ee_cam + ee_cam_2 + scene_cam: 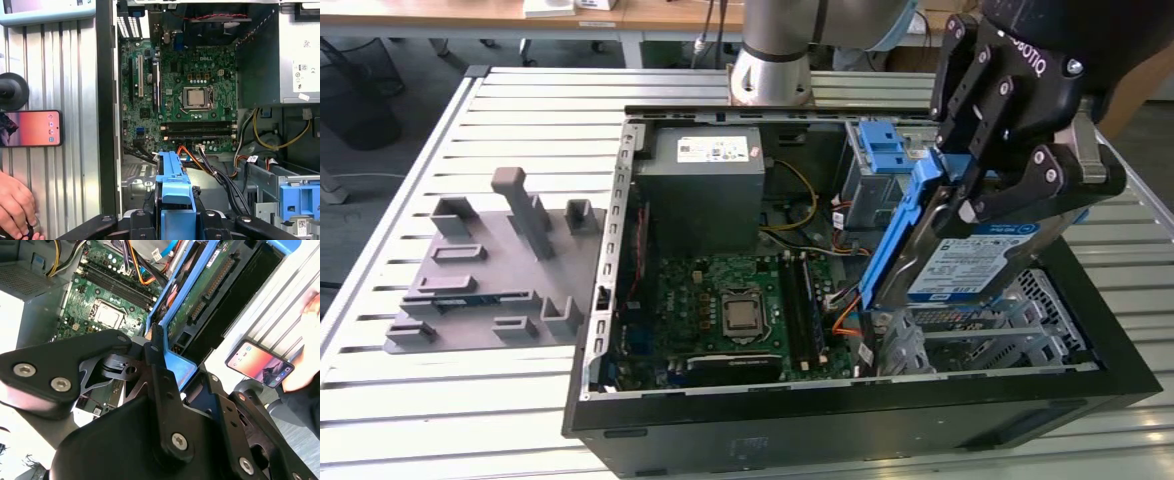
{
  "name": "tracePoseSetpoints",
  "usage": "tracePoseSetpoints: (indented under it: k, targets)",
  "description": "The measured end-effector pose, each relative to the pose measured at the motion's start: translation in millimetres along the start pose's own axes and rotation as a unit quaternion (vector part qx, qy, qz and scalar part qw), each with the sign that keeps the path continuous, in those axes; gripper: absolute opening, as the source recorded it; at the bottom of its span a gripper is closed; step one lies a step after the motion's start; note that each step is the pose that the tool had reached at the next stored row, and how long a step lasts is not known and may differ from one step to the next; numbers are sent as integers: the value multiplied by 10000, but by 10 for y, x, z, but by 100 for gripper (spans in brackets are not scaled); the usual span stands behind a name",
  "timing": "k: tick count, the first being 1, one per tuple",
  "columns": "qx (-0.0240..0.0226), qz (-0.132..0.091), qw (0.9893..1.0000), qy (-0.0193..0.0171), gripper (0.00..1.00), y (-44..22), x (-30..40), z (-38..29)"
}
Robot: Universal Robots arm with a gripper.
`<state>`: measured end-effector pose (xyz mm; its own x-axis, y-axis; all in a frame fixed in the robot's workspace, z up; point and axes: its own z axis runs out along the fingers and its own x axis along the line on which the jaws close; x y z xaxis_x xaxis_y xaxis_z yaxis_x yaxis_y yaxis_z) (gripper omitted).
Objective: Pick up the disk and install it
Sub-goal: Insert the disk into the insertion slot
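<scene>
The disk, a silver drive with a white-and-blue label in a bright blue carrier, hangs tilted on its edge over the exterior view's right part of the open computer case. My gripper is shut on its upper end, fingers clamped on both faces. Its lower end reaches down near the metal bay beside the motherboard. In the second wrist view the disk's green circuit-board underside runs away from my fingers. The first wrist view shows the blue carrier's end between the jaws.
A drive cage with blue latches and a grey power-supply box sit at the case's back. A grey moulded fixture lies on the slatted table. Beside the case are a lit phone and a person's hand.
</scene>
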<state>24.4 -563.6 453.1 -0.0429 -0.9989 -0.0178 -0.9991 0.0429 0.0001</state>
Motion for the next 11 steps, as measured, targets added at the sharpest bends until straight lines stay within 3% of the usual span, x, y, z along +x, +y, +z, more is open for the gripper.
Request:
tracePoseSetpoints:
  k: [3, 11]
  targets:
    - [0, 0, 10000, -1, 36, -9, 0, 1]
    - [-1, 0, 10000, -1, 36, -123, 16, 23]
